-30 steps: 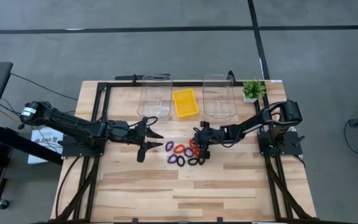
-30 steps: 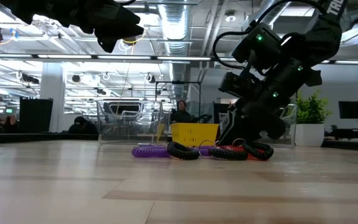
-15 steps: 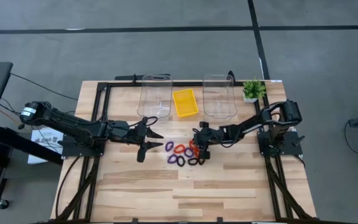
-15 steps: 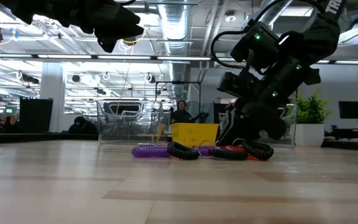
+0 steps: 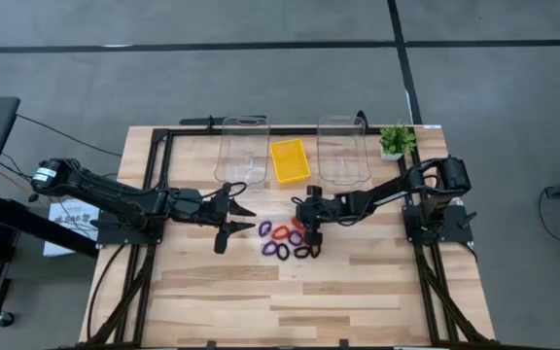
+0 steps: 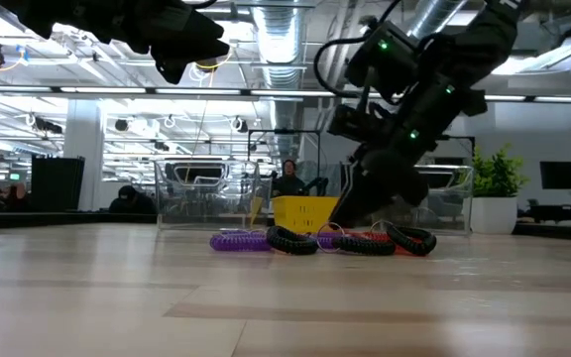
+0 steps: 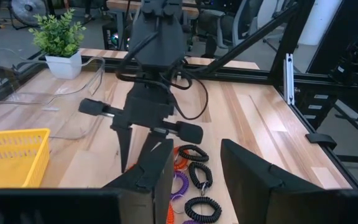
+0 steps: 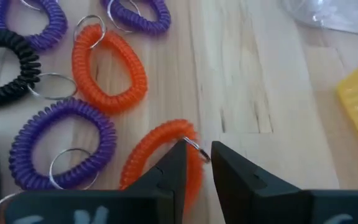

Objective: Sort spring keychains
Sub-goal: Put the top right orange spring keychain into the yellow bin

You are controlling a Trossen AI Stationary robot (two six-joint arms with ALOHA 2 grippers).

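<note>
The spring keychains [image 5: 285,240] lie in a loose cluster at the table's middle, purple, orange-red and black coils flat on the wood [image 6: 325,240]. My right gripper [image 5: 305,224] points down over the cluster's far right part. In its wrist view the gripper [image 8: 196,160] is open by a narrow gap, and an orange keychain's [image 8: 157,155] metal ring [image 8: 196,148] lies between the fingertips. Another orange coil [image 8: 107,68] and a purple one [image 8: 61,140] lie beside it. My left gripper [image 5: 245,219] hangs open above the table, left of the cluster [image 7: 194,180]. My right gripper comes from above with one finger [image 8: 174,163] over the orange keychain's coil and the other [image 8: 224,160] just past its metal ring. I cannot tell whether either finger touches the keychain. The keychain lies flat on the table.
Two clear plastic bins [image 5: 241,151] [image 5: 343,151] stand at the far edge with a yellow tray [image 5: 290,160] between them. A small potted plant [image 5: 394,141] is at the far right corner. Bare wood spreads toward the near edge. People sit in the room beyond [image 6: 287,178].
My right gripper has moved a little toward the table's left and far edge, over the cluster, and its arm has tipped more steeply. The keychains have stayed where they lay.
</note>
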